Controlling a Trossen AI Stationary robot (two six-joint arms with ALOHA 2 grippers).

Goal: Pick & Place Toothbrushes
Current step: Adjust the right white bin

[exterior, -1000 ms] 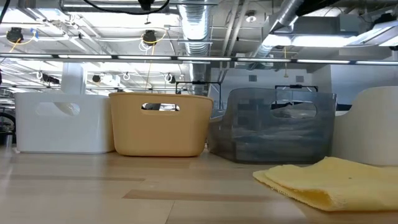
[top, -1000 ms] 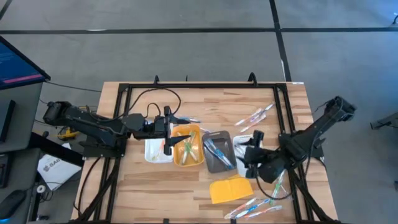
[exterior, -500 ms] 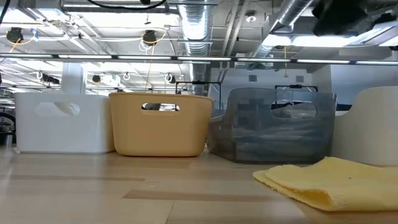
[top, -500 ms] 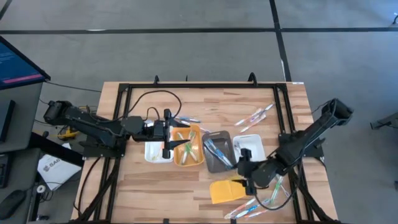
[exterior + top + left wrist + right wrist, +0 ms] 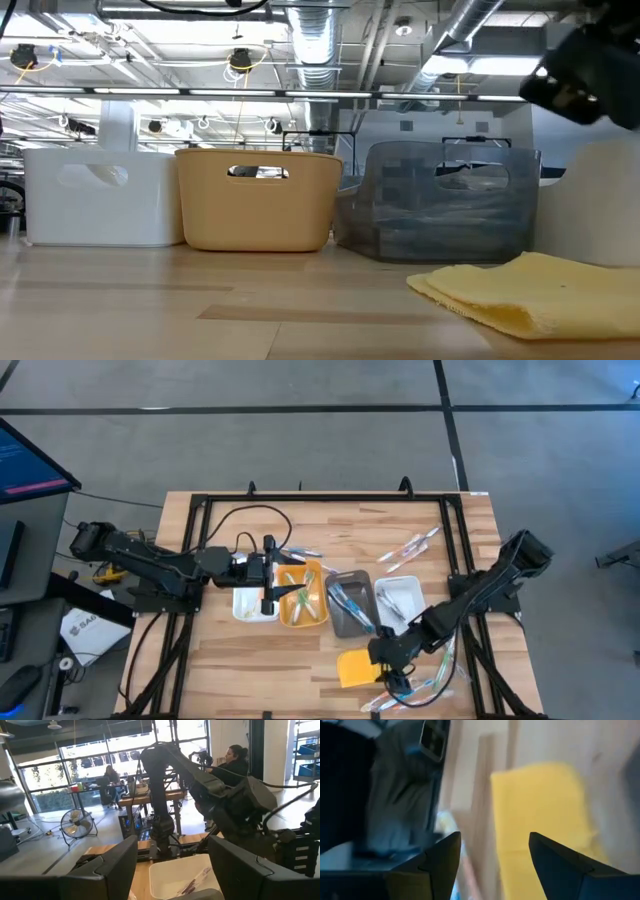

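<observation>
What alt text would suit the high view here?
Overhead, the right gripper hangs open over the yellow pad, beside loose toothbrushes at the table's near edge. The left gripper hangs open between the white tray and the orange tray.

bare wood (image 5: 250, 660) nearside, trays (image 5: 330, 600) midtable

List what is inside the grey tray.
The grey tray holds toothbrushes, blue-handled ones as far as the high view shows, lying lengthwise. Their count is unclear. In the low view its frosted wall hides the contents, and anything beneath the top brushes is covered.
</observation>
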